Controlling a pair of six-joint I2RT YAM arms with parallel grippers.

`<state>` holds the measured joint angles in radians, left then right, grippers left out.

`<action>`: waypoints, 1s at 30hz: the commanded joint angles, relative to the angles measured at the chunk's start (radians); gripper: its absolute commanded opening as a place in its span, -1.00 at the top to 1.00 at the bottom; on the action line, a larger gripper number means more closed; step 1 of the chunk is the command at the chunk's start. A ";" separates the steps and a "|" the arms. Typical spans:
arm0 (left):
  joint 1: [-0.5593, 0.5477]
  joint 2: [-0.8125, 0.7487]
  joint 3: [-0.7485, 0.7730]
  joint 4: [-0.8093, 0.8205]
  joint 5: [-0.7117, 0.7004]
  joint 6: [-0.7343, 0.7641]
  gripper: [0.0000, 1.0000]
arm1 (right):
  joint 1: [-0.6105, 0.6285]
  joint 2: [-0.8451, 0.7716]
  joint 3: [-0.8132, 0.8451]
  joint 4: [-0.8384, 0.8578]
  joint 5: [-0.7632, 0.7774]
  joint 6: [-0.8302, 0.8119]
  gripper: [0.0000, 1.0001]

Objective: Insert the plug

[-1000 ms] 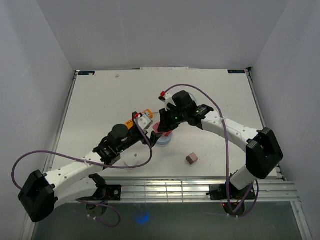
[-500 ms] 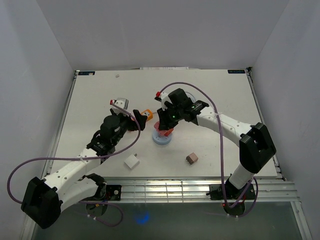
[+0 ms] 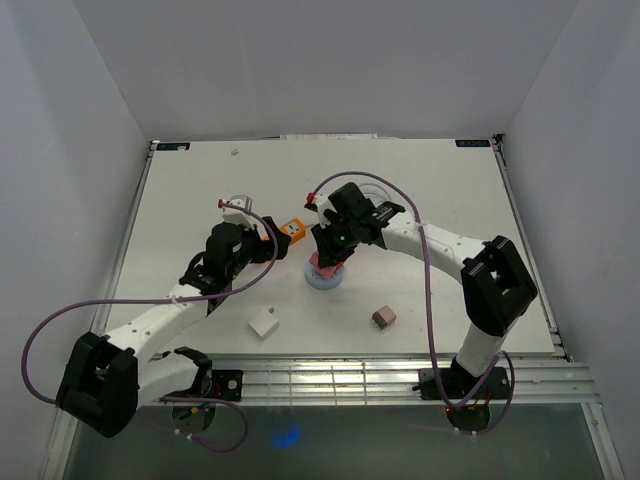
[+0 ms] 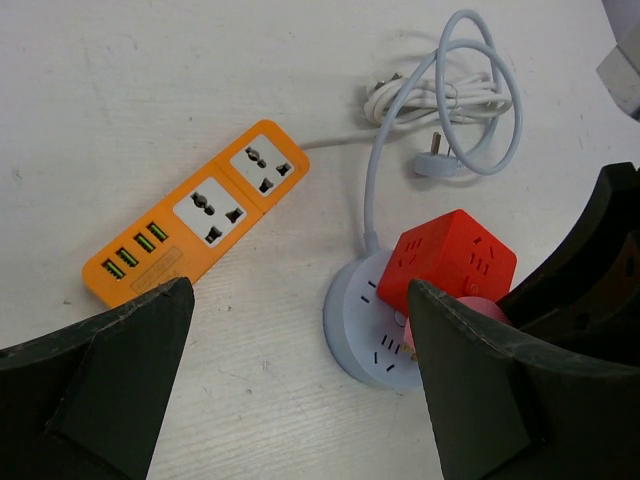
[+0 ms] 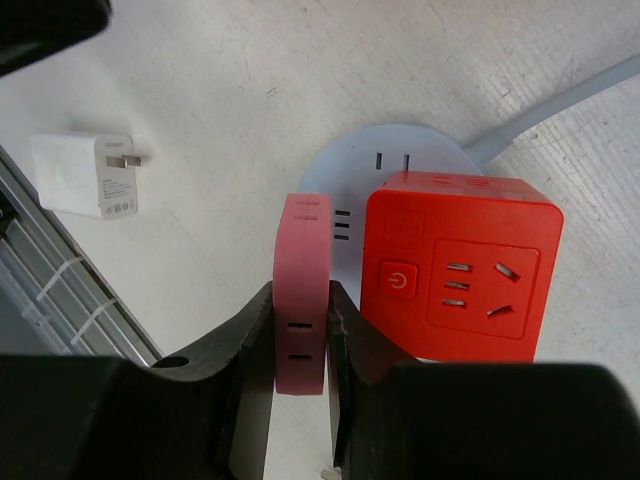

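My right gripper (image 5: 300,295) is shut on a flat pink plug (image 5: 301,290) and holds it on edge over the left part of a round white socket base (image 5: 390,160). A red cube socket (image 5: 460,265) sits on that base, right beside the plug. In the top view the right gripper (image 3: 325,262) is directly over the base (image 3: 325,282). My left gripper (image 4: 300,300) is open and empty above the table, over the left part of the orange power strip (image 4: 195,215). In the top view the left gripper (image 3: 262,240) is left of the base.
An orange power strip (image 3: 291,229) lies left of the base. A white adapter (image 3: 264,323) and a small brownish cube (image 3: 384,317) lie near the front edge. The base's white cable (image 4: 465,100) is coiled behind it.
My left arm has drawn back to the left, away from the round base, and the white adapter now shows on the table. My right gripper has moved down with the pink plug.
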<state>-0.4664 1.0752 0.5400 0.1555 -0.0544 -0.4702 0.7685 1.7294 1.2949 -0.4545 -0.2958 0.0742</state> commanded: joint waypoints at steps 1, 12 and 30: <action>0.009 0.015 0.032 0.007 0.045 -0.028 -0.96 | 0.018 0.010 0.061 -0.013 0.029 -0.013 0.84; 0.012 0.066 0.037 0.012 0.096 -0.021 -0.96 | 0.049 0.050 0.096 -0.042 0.110 -0.013 0.84; 0.017 0.131 0.048 0.015 0.110 -0.012 -0.96 | 0.063 0.082 0.119 -0.069 0.153 -0.017 0.84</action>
<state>-0.4553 1.2079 0.5526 0.1577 0.0399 -0.4873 0.8253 1.7985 1.3727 -0.5201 -0.1444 0.0704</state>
